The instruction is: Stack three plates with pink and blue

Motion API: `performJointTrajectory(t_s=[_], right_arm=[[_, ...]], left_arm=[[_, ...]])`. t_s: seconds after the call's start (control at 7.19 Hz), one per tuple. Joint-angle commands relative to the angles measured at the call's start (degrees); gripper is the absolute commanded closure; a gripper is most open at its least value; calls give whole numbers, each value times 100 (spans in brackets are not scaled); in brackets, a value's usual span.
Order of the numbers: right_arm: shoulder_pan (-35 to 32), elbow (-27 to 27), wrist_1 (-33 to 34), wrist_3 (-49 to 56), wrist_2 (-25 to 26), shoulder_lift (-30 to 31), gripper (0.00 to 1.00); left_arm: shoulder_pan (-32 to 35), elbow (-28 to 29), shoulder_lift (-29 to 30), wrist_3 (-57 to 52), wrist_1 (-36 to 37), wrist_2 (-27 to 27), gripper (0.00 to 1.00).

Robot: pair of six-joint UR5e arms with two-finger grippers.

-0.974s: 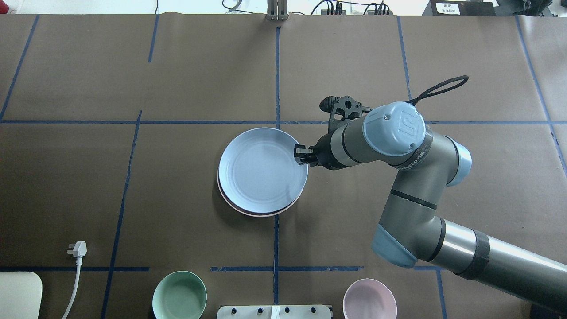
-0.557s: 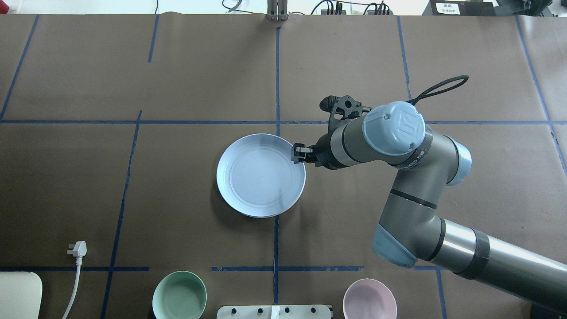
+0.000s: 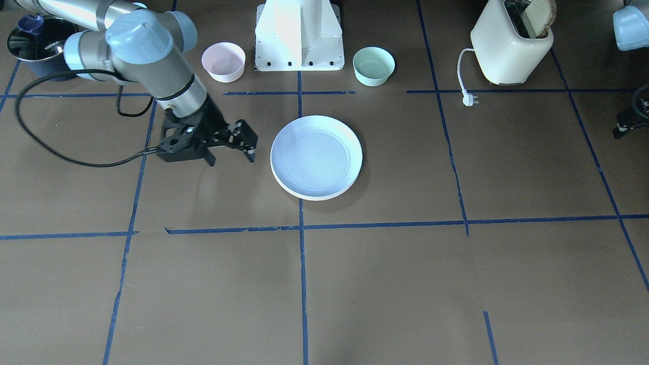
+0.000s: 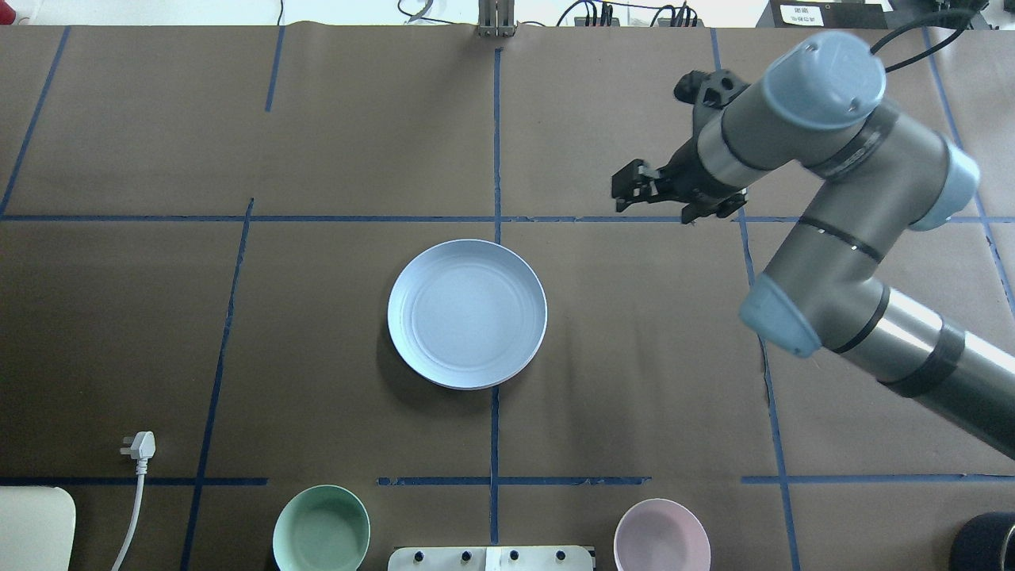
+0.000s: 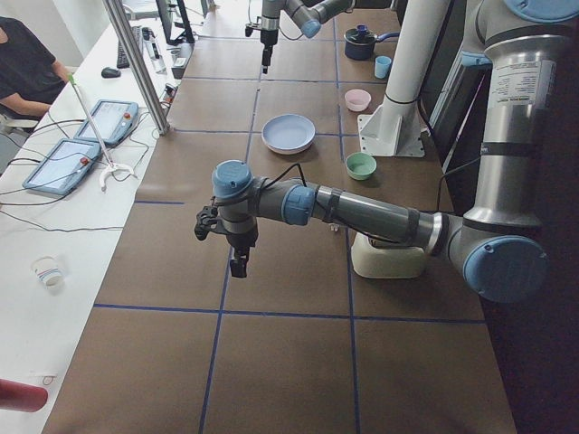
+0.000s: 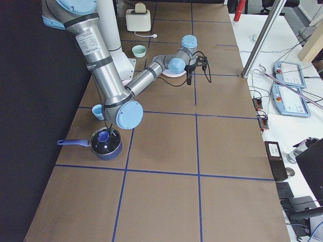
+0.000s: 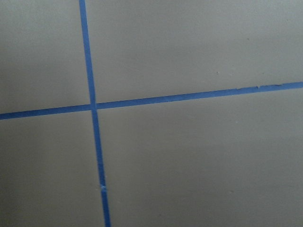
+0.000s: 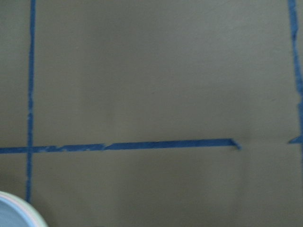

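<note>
The pale blue plate [image 4: 467,314] lies on top of a plate stack at the table's middle, and also shows in the front view [image 3: 317,154]. Pale layered rims [image 3: 309,195] show under it. A pink rim [image 8: 26,210] shows at the corner of the right wrist view. I cannot make out the cream plate on its own. My right gripper [image 4: 622,193] is open and empty, apart from the stack, to its right and farther back; it also shows in the front view [image 3: 230,157]. My left gripper [image 5: 237,262] hangs over bare table far to the left; I cannot tell if it is open or shut.
A small pink bowl [image 4: 661,535] and a small mint-green bowl [image 4: 321,530] stand near the robot base [image 3: 299,35]. A cream toaster [image 3: 512,43] with its plug [image 4: 139,446] is at the near left. A dark pot [image 6: 103,142] and a blue cup [image 6: 97,112] are on the right.
The blue plate came down squarely onto the stack. My right gripper let go of its rim and drew away to the right and the far side.
</note>
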State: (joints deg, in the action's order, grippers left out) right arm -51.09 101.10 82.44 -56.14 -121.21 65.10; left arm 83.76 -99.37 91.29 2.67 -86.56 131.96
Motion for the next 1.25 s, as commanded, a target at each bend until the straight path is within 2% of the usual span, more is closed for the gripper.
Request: performJointTrajectory(t_s=[0.0, 0.28, 0.56, 0.7, 0.97, 1.11], right_arm=[[-1143, -82, 692, 2579, -287, 649, 0], [-2250, -860, 668, 4219, -1330, 951, 0], [-3000, -1119, 668, 5284, -1519, 1449, 0], [-3212, -1110, 651, 5289, -1615, 1879, 0], [-3398, -1119, 642, 5315, -1546, 1961, 0], [-3808, -1197, 650, 5332, -1615, 1971, 0]], left_arm=[[603, 670, -14, -756, -1, 285, 0], [650, 734, -67, -786, 16, 366, 0], [650, 700, -76, -751, 16, 375, 0], [650, 673, -76, -742, 16, 375, 0], [650, 751, -120, -742, -54, 375, 0], [650, 761, -128, -733, -37, 383, 0]])
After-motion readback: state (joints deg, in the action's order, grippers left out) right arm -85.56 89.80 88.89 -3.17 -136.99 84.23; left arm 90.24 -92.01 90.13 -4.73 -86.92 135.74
